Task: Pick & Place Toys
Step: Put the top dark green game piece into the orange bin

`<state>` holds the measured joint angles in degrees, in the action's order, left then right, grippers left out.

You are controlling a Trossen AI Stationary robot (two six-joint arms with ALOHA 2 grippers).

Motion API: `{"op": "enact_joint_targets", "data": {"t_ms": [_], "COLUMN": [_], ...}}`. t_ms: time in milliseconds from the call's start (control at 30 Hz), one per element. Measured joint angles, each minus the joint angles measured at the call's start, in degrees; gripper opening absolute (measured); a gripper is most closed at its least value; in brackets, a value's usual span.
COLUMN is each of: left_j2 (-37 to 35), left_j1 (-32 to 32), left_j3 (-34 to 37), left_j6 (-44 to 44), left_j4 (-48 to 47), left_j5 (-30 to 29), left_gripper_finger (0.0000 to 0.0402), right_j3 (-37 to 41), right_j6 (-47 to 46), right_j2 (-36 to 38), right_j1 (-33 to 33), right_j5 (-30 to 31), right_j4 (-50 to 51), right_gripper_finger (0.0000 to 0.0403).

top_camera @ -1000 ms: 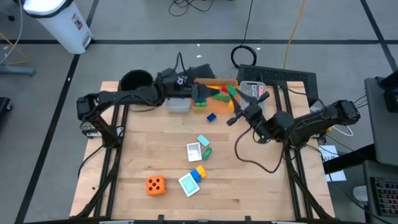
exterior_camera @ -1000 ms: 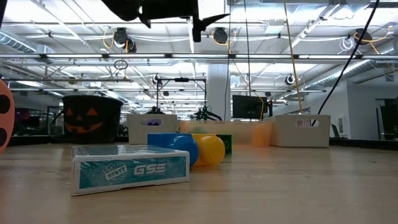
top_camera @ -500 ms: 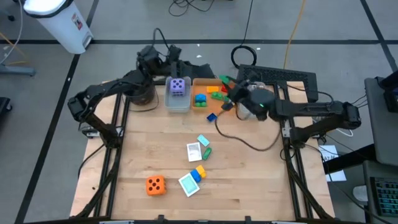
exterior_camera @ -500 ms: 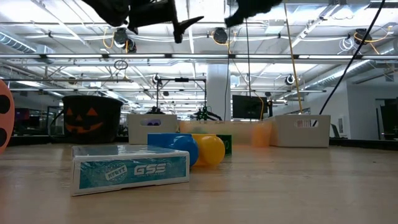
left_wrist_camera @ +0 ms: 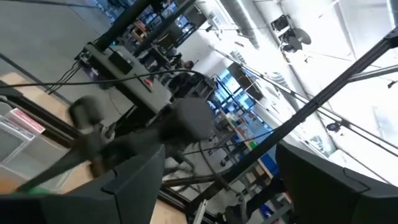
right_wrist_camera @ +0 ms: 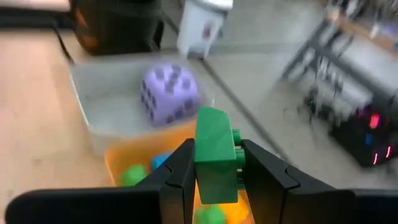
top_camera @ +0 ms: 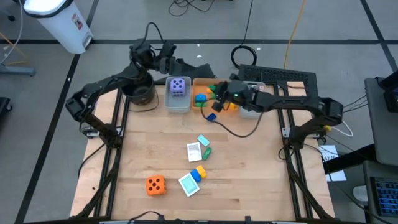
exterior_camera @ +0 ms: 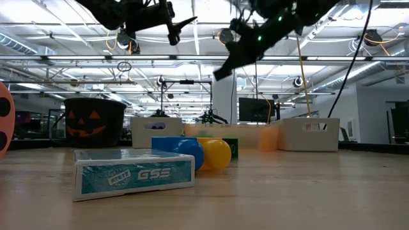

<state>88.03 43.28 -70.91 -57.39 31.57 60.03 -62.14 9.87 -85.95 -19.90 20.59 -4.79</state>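
My right gripper [right_wrist_camera: 219,180] is shut on a green brick [right_wrist_camera: 214,152] and hangs over the orange bin [top_camera: 205,82], which holds several bricks. In the high view it shows at the table's far middle [top_camera: 219,94]. A purple die [top_camera: 178,86] lies in the grey bin [top_camera: 178,106]; it also shows in the right wrist view [right_wrist_camera: 168,93]. My left gripper [top_camera: 163,55] is open and empty, high beyond the table's far edge, past the black pot [top_camera: 139,92]. An orange die [top_camera: 155,185], cards [top_camera: 194,151] and small bricks [top_camera: 199,172] lie on the table. My right gripper pinches the green brick's lower half [right_wrist_camera: 216,180] between its two fingers, one on each side. The brick stands up past the fingertips, studs toward one finger, lifted clear above the orange bin.
A blue brick [top_camera: 210,116] lies just in front of the orange bin. A second pale bin [top_camera: 252,111] stands right of it. A teal card pack [exterior_camera: 134,174] lies close to the low camera. A cable [top_camera: 239,130] trails from the right arm over the table.
My left gripper has swung from over the bins up and toward the far left, past the pot; the purple die now shows in the grey bin. My right gripper has gone toward the far edge and left with the green brick, to above the orange bin.
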Motion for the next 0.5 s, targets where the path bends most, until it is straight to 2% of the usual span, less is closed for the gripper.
{"op": "enact_joint_targets", "data": {"t_ms": [67,367,500], "left_j2": [0.00,-0.02,-0.02], "left_j1": [-0.22,-0.27,-0.27], "left_j3": [0.00,0.00,0.00], "left_j6": [0.43,0.57,0.73], "left_j4": [0.08,0.00,0.03], "left_j5": [-0.02,-0.02,-1.44], "left_gripper_finger": [0.0315,0.0315,0.0315], "right_j3": [0.05,0.10,0.05], "right_j6": [-2.60,-8.93,-9.67], "right_j2": [-2.10,-7.68,-10.64], "right_j1": [-1.26,-5.79,-6.48], "right_j5": [-0.76,-15.71,-19.23], "right_j4": [0.26,4.95,6.09], "right_gripper_finger": [0.0090,0.0090,0.0090]}}
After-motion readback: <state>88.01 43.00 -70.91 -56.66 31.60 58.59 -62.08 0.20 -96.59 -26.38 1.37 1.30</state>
